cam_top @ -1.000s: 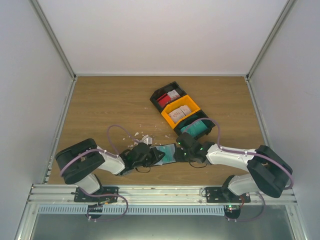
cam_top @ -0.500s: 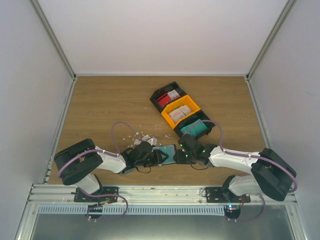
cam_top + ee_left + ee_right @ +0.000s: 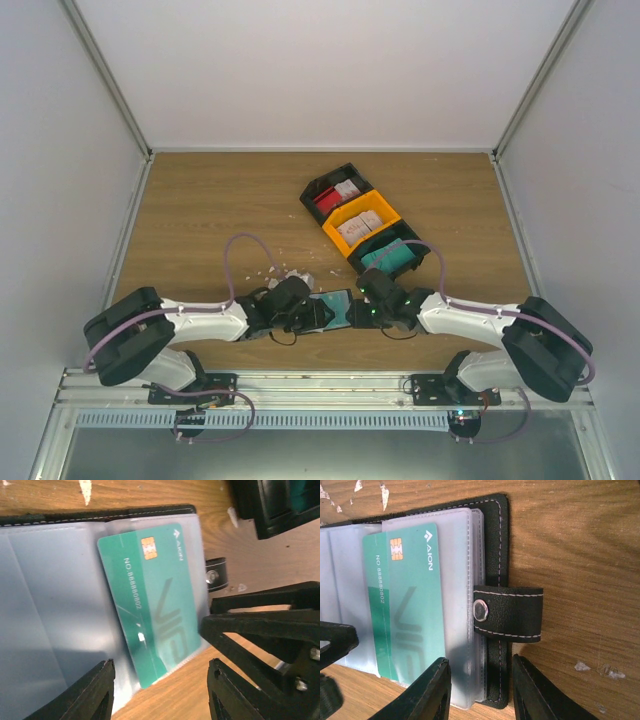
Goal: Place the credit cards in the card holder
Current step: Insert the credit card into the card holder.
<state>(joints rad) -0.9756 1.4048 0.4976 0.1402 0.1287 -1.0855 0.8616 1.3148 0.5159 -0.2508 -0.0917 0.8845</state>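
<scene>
Left pincer, right pincer spread over card holder (wooden table, white walls).

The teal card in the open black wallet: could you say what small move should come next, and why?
Probably move the open left gripper away from the teal plastic card: it lies fully inside the clear sleeve of the black folding wallet.

Lit brightly and evenly from above, without hard shadows. Sharp in both wrist views on the print of the teal card inside the card holder. Milky sheen on the clear sleeves toward the card holder's strap side. Dim shade over the card holder's lower left in the left wrist view. Slightly soft overhead.
</scene>
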